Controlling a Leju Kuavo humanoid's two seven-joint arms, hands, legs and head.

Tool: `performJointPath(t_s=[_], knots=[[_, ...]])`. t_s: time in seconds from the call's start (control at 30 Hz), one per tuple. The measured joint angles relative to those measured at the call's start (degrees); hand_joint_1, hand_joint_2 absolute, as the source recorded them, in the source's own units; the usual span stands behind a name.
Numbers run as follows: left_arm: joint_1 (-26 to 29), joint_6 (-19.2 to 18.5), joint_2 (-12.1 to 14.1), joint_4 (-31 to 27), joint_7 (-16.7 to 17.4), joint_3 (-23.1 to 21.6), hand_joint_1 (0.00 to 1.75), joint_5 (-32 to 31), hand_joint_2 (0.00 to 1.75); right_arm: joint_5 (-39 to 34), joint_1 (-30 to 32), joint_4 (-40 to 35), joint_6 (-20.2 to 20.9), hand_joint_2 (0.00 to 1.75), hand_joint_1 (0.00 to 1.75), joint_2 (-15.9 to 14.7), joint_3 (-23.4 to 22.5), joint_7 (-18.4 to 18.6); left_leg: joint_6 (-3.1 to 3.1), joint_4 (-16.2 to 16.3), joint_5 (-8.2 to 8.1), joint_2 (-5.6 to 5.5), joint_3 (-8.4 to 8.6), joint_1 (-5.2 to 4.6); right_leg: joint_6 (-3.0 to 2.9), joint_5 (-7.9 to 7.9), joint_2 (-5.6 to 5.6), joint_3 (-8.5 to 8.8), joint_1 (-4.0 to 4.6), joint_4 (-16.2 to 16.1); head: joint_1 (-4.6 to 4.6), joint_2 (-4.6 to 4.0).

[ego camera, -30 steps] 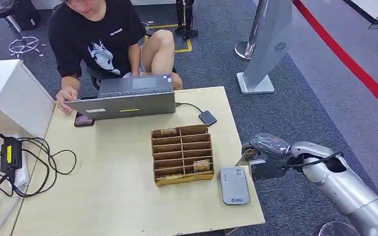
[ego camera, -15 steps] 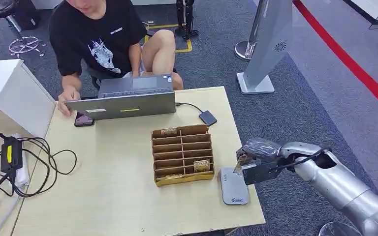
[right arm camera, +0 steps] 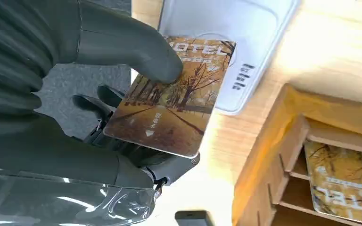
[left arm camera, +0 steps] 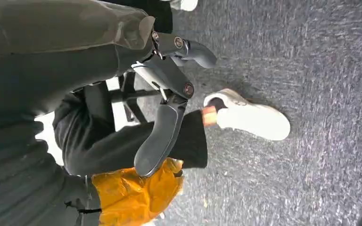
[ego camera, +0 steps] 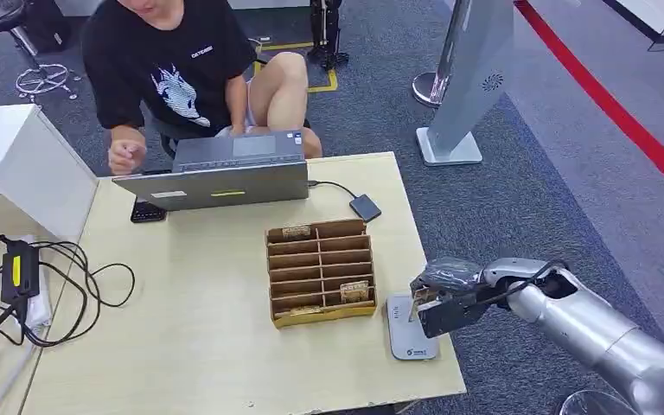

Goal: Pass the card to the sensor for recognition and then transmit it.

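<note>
Card, a glossy hotel key card printed with autumn trees [right arm camera: 172, 101], sits pinched by the right robot hand [ego camera: 437, 298] just above the grey-white slab sensor [ego camera: 411, 328] at the desk [ego camera: 190, 346] edge. Best practice, I judge: lower it flat, centre it, pause. Left robot hand [left arm camera: 169, 94] hangs empty, fingers apart.

The right arm [ego camera: 601, 333] is a smooth silver tube with a dark oval recess near the wrist and a thin black cable looping over it. The right hand [ego camera: 439, 296] is dark grey under clear, glossy plastic wrap. The left hand [left arm camera: 167, 89] has grey jointed fingers with round metal screws.
</note>
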Motion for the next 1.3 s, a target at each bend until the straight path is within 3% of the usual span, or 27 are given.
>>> performJointPath(t_s=[0.3,0.53,0.7,0.9,0.93,1.03,1.17,1.3], knots=[[-0.15,-0.35,-0.33,0.00,-0.22,-1.55,0.00,-1.97,1.75,-3.04,-1.60,1.62,-1.97,1.75,1.75,0.20,3.14,-0.13,0.00,0.00,0.00,0.00,0.03,0.00,0.00,0.00,0.01,0.00,0.00,0.00,0.00,0.00],[0.08,-0.04,-0.35,0.00,-0.61,-1.75,0.00,-2.45,1.75,-4.90,-1.40,0.11,-7.39,1.75,1.75,-1.82,3.34,1.47,0.00,0.02,0.00,0.00,0.01,-0.01,0.00,0.00,0.00,0.00,0.00,0.00,0.00,0.00],[1.17,1.29,-0.33,0.00,-0.61,-1.75,0.00,-2.27,1.75,-3.56,2.37,-6.50,-14.32,1.75,1.75,-3.63,-4.01,2.75,0.00,0.01,-0.01,-0.01,-0.01,0.00,0.00,-0.01,-0.01,0.00,0.01,-0.01,0.04,0.00],[2.00,1.75,-0.33,0.00,-0.61,-1.75,0.00,-2.58,1.75,-0.06,7.60,-13.56,-16.29,1.75,1.75,-2.95,-14.91,1.31,0.00,-0.02,-0.01,-0.02,-0.03,0.01,0.01,-0.01,-0.02,-0.01,0.01,-0.01,0.04,0.00],[2.07,1.75,-0.35,0.00,-0.61,-1.73,0.00,-2.84,1.75,0.77,8.47,-14.30,-17.47,1.75,1.75,-1.96,-16.47,0.59,0.00,-0.04,-0.01,0.00,-0.12,0.05,0.00,-0.01,-0.01,0.02,0.02,0.02,0.02,0.00],[1.90,1.24,-0.63,0.00,-0.59,-1.73,0.00,-4.59,1.75,0.30,9.50,-17.12,-21.64,1.75,1.75,7.32,-22.54,0.20,-0.03,-0.05,0.01,0.23,0.01,0.08,-0.02,0.00,0.24,-0.02,0.04,0.11,0.02,0.00],[0.21,-0.79,-1.51,0.00,-0.52,-2.12,0.00,-6.91,1.75,-2.60,6.32,-18.64,-18.97,1.75,1.75,21.80,-24.37,4.06,-0.24,-0.04,0.14,0.30,0.11,0.06,-0.06,0.02,0.32,-0.17,0.04,0.28,-0.05,0.00],[-0.13,-0.98,-1.97,0.00,-0.52,-2.34,0.00,-7.21,1.75,-3.21,3.88,-18.69,-18.54,1.75,1.75,27.67,-25.09,4.70,-0.31,-0.04,0.23,0.00,0.02,0.09,-0.11,0.03,0.07,-0.15,0.06,0.33,0.00,0.00]])
